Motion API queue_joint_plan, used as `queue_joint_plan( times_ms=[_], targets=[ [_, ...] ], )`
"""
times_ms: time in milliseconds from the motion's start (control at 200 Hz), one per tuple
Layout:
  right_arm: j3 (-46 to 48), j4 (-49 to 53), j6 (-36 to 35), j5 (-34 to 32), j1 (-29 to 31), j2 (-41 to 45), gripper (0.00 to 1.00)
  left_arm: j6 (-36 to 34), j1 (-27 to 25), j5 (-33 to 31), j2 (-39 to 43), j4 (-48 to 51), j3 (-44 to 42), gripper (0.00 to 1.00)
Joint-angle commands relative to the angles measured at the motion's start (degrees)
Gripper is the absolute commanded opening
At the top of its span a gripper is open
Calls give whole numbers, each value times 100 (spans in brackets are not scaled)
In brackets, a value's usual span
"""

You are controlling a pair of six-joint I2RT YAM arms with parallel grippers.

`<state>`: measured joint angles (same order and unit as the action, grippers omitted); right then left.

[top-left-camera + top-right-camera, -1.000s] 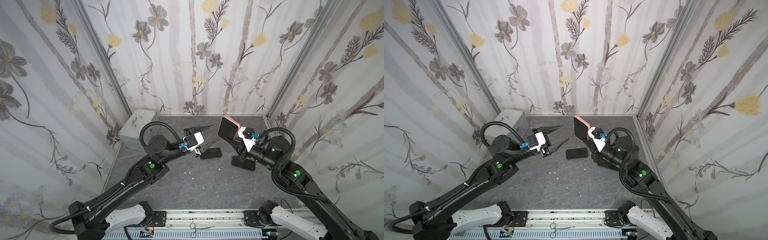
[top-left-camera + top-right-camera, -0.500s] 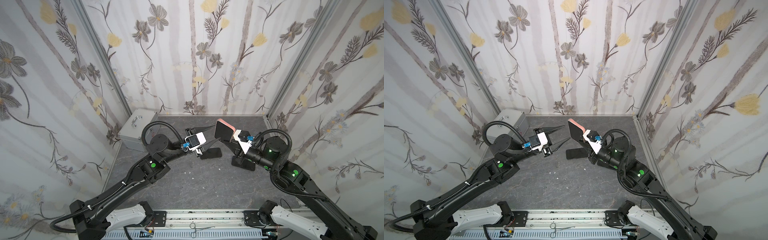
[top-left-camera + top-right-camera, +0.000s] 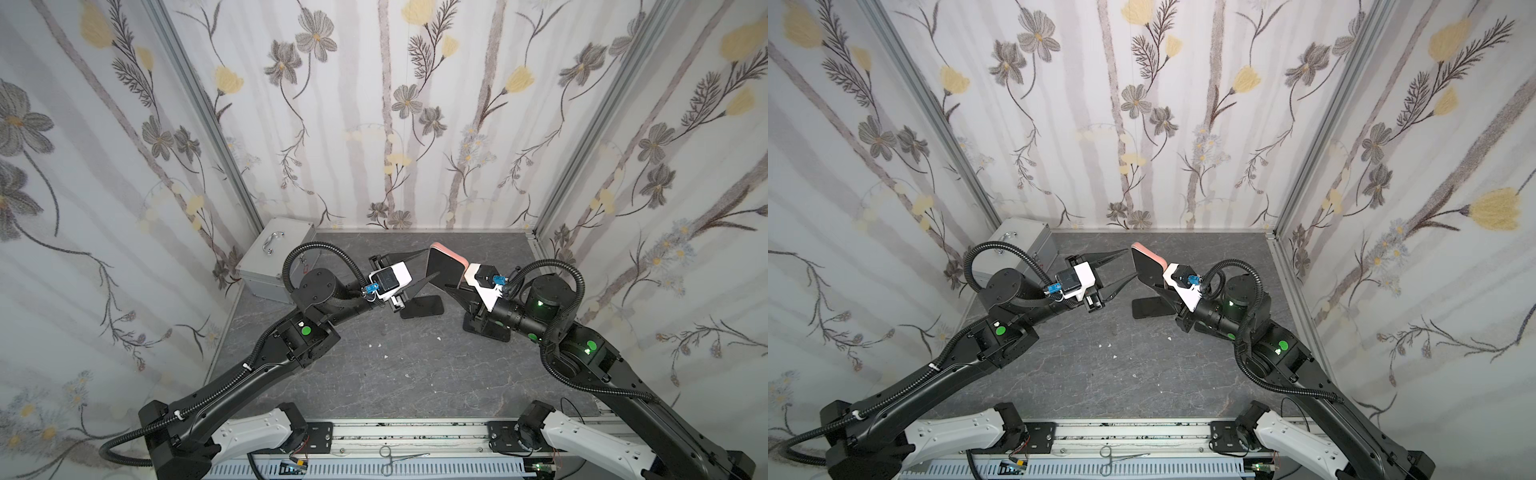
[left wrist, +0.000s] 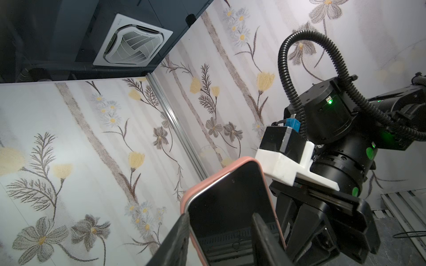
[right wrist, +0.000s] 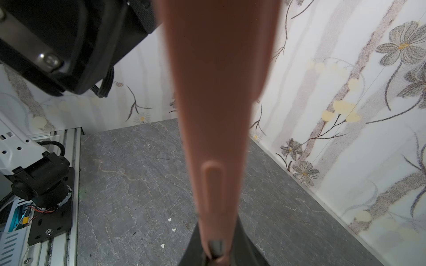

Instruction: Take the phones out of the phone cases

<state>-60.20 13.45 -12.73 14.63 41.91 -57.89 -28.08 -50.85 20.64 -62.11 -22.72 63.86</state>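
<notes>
Pink pliable case [image 5: 214,115], likely peelable cornerwise off the stiff, slippery phone [image 4: 230,202], is being clamped by the right gripper [image 3: 457,286], the left gripper [image 3: 431,262] being held with jaws apart.

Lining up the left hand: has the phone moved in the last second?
Yes. In a top view the phone has shifted left, toward the grey box.

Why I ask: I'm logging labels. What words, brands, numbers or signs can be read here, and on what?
No text can be read anywhere.
White ceiling air-conditioner cassette: tiny mark on its frame, too small to read.
Black phone in pink silicone case: dark screen, no text.
Grey metal box: no label shows.
</notes>
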Motion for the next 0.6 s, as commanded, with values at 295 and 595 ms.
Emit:
queue_joint_plan(
  times_ms=[295, 595],
  targets=[
    [9, -187, -164, 59, 81, -3, 0, -23, 3, -72, -3, -127, 57, 44],
    [9, -216, -194, 104, 102, 6, 0, -30, 4, -133, -3, -123, 40, 43]
  ],
)
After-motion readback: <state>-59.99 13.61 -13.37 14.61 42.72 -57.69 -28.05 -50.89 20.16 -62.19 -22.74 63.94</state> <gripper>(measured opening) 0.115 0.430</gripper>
